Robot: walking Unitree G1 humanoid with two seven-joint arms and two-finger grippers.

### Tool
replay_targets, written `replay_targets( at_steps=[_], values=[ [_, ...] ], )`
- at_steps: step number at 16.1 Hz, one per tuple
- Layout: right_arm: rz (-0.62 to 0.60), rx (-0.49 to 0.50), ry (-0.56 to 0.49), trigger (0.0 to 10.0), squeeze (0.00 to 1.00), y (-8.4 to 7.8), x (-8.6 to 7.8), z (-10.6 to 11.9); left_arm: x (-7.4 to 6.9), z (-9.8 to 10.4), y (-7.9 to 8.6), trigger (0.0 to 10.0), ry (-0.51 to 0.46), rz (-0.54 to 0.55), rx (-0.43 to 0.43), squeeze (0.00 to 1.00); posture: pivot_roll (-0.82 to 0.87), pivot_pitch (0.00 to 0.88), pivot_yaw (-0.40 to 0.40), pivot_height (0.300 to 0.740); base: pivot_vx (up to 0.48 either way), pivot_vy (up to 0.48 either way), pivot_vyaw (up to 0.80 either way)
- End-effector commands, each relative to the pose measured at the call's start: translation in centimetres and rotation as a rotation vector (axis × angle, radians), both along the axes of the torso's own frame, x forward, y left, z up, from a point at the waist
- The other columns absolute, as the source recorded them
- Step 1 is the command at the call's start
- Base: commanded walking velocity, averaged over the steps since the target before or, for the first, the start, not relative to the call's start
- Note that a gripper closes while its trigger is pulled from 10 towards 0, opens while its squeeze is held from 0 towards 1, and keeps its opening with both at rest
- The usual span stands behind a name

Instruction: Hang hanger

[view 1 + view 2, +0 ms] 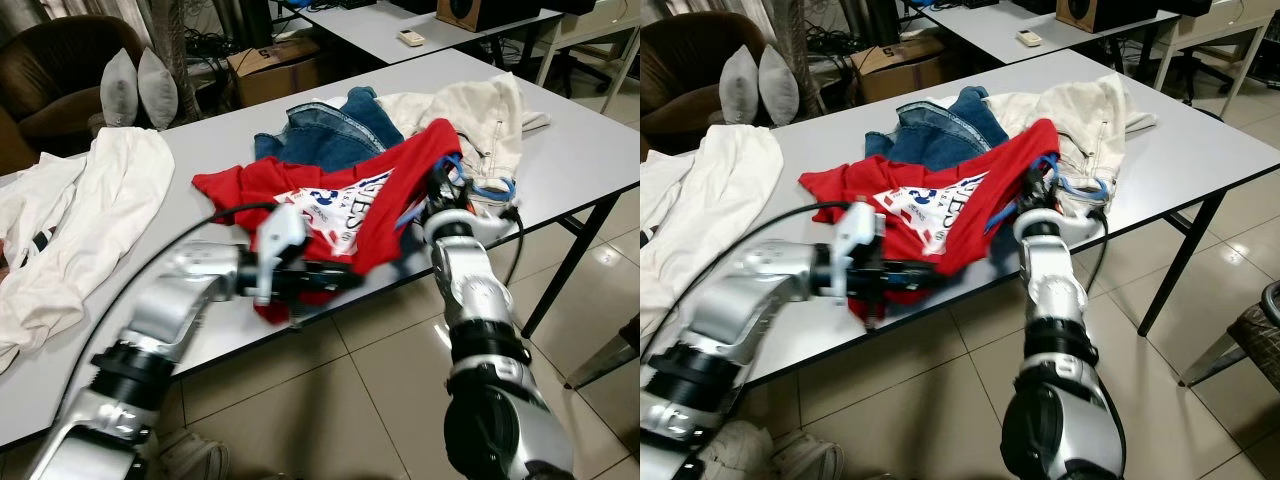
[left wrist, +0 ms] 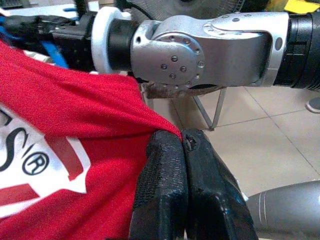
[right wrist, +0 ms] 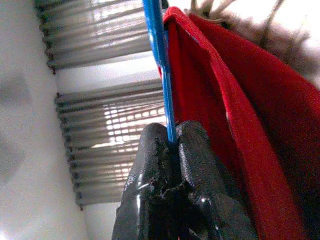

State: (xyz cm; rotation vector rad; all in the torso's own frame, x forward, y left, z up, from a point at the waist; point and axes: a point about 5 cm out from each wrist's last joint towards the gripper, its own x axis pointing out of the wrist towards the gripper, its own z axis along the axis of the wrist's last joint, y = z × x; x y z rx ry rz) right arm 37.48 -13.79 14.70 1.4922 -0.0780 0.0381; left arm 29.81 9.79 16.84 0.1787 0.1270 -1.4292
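Note:
A red T-shirt (image 1: 330, 190) with a white print lies spread on the grey table (image 1: 590, 150) near its front edge. A blue hanger (image 3: 159, 60) is partly tucked inside the shirt, and its blue bar (image 1: 490, 190) sticks out to the right of the shirt. My right gripper (image 1: 440, 185) is at the shirt's right side, shut on the thin blue hanger bar (image 3: 167, 120), with red cloth draped beside it. My left gripper (image 1: 345, 275) is at the table's front edge, shut on the shirt's neckline (image 2: 165, 131), which it pinches into a point.
Blue jeans (image 1: 330, 125) and a cream garment (image 1: 470, 110) lie behind the shirt. White clothing (image 1: 90, 210) covers the table's left end. A second table (image 1: 420, 20), a cardboard box (image 1: 275, 70) and a brown armchair (image 1: 50, 70) stand behind. A chair (image 1: 610, 360) stands on the tiles at right.

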Motion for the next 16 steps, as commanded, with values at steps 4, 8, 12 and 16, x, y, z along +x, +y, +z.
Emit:
replay_targets(
  at_steps=[4, 8, 12, 16],
  values=[
    [0.150, -0.140, 0.007, 10.0, 0.00, 3.8, -0.3, 0.5, 0.9, 0.3, -0.4, 0.0, -0.057, 0.070, 0.011, 0.00, -0.13, 0.000, 0.144, 0.740, 0.000, 0.000, 0.00],
    [0.184, -0.217, 0.121, 10.0, 0.00, 3.7, -2.8, -0.8, 0.2, 0.7, 0.1, 0.0, -0.070, 0.079, -0.002, 0.00, -0.14, 0.000, 0.150, 0.740, 0.000, 0.000, 0.00],
    [0.210, -0.201, 0.178, 10.0, 0.00, 3.6, -4.3, -1.1, -0.3, 0.6, -0.1, 0.0, -0.083, 0.086, -0.004, 0.00, -0.13, 0.006, 0.153, 0.740, 0.000, 0.000, 0.00],
    [0.296, -0.129, 0.148, 10.0, 0.00, 4.5, -7.0, -0.7, -0.7, 0.8, 0.1, 0.0, -0.092, 0.108, 0.004, 0.00, -0.11, 0.026, 0.154, 0.740, 0.000, 0.000, 0.00]
  ],
)
